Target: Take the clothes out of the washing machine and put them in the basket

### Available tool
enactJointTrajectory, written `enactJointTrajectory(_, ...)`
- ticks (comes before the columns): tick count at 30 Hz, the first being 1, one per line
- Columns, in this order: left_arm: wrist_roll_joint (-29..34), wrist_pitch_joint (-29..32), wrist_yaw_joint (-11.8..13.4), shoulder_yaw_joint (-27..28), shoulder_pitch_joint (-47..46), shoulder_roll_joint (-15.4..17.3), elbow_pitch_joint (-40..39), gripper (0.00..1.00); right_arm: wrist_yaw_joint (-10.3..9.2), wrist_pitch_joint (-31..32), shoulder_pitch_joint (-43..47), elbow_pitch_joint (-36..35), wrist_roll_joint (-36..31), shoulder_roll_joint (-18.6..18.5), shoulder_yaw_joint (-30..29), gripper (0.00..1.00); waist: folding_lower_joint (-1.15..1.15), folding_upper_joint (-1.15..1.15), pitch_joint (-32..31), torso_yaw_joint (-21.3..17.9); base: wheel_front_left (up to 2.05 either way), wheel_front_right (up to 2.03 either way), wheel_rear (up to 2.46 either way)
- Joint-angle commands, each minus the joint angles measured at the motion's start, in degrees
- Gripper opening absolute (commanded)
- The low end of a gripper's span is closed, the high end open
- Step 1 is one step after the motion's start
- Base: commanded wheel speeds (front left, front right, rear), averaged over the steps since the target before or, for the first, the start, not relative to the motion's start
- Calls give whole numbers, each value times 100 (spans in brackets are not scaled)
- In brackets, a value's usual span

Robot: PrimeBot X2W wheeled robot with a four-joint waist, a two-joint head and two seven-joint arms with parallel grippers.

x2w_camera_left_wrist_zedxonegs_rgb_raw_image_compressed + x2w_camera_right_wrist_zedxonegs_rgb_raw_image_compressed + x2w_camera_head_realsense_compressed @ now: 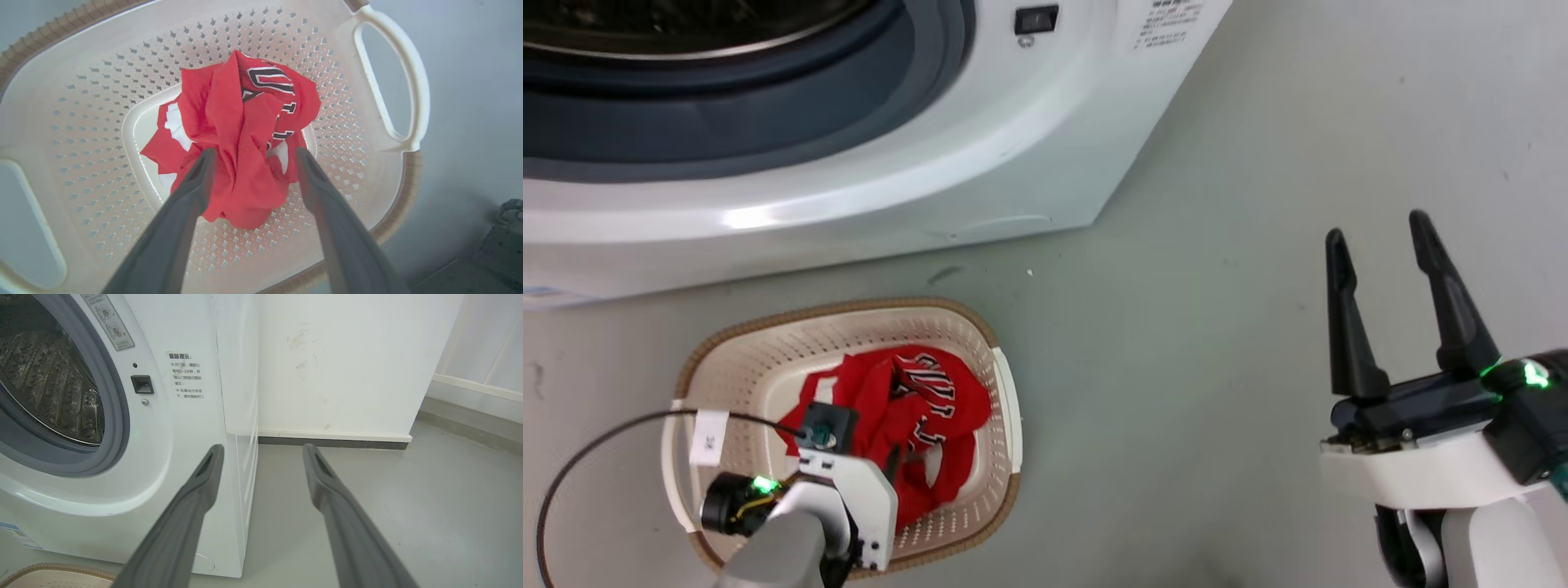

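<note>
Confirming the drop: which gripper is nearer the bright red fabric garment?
Left. The left gripper hovers above the red garment inside the cream perforated basket; the right gripper hangs over grey floor, far aside.

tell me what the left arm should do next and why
Probably move the left gripper from above the basket back toward the washing machine. Its fingers stand apart above the clothes, which sit bunched on the basket's floor, so the drop looks done. The fingers are already clear of the fabric.
</note>
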Motion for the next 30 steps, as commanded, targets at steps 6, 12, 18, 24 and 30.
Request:
enactJointTrajectory(6, -194, -228, 16, 204, 427, -139, -123, 100, -4, -11, 358, 106, -152, 8, 19, 100, 0, 0, -924, 295, 0, 0, 0)
enactJointTrajectory(12, -80, -244, 342, 601, 815, -16, -1075, 100, -5, -11, 703, 187, -227, 8, -72, 100, 0, 0, -1435, 522, 0, 0, 0)
enactJointTrajectory(18, 345, -247, 719, 1398, 1439, 110, -2511, 100, -4, -11, 985, 281, -248, 8, -125, 100, 0, 0, -1860, 685, 0, 0, 0)
enactJointTrajectory(24, 909, -248, 871, 2344, 2164, -44, -3782, 100, -5, -11, 1185, 338, -222, 10, -197, 100, 0, 0, -2212, 813, 0, 0, 0)
enactJointTrajectory(30, 1426, -249, 807, 2874, 2646, -271, -4541, 100, -5, -11, 1364, 379, -216, 9, -252, 100, 0, 0, -2477, 929, 0, 0, 0)
